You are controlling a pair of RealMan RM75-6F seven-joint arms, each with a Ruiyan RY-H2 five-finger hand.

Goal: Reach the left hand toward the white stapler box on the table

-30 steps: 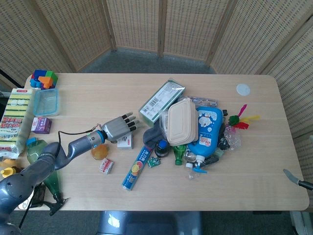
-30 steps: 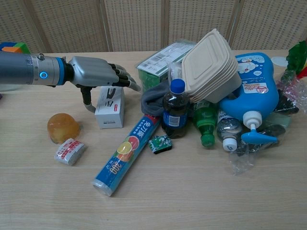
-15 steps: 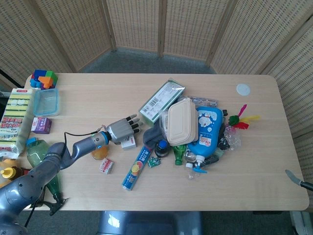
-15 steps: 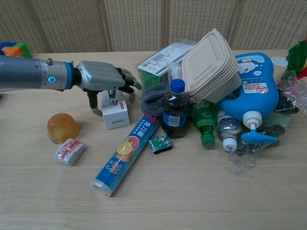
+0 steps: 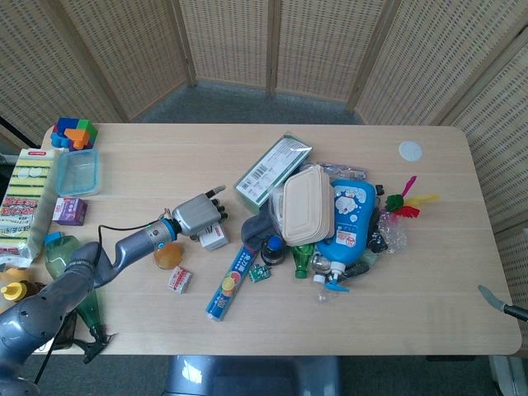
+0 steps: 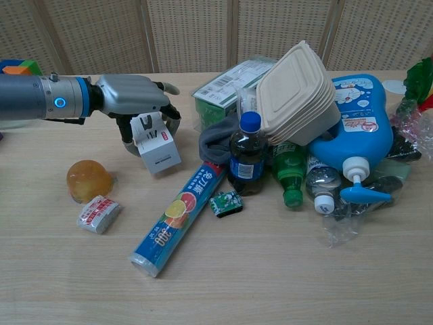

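Observation:
The white stapler box [image 6: 157, 145] lies tilted on the wooden table [image 6: 270, 271], left of the central pile; in the head view the box [image 5: 216, 240] shows just past the hand. My left hand [image 6: 130, 96] sits over its far end, with fingers [image 6: 170, 123] curled down its right side and the thumb against its left side, so the box is gripped between them. From above, the left hand [image 5: 199, 216] covers only the far end of the box. The right hand appears in neither view.
An orange ball [image 6: 88, 180] and a small red-white packet [image 6: 98, 213] lie near the left forearm. A blue wrap tube [image 6: 179, 217], dark bottle [image 6: 247, 156], green box [image 6: 226, 84] and stacked clamshell containers [image 6: 298, 95] crowd the box's right. A clear tub [image 5: 78, 172] sits far left.
The left hand came down over the stapler box and its fingers closed around it. The box has turned and tilted, its near end swinging right.

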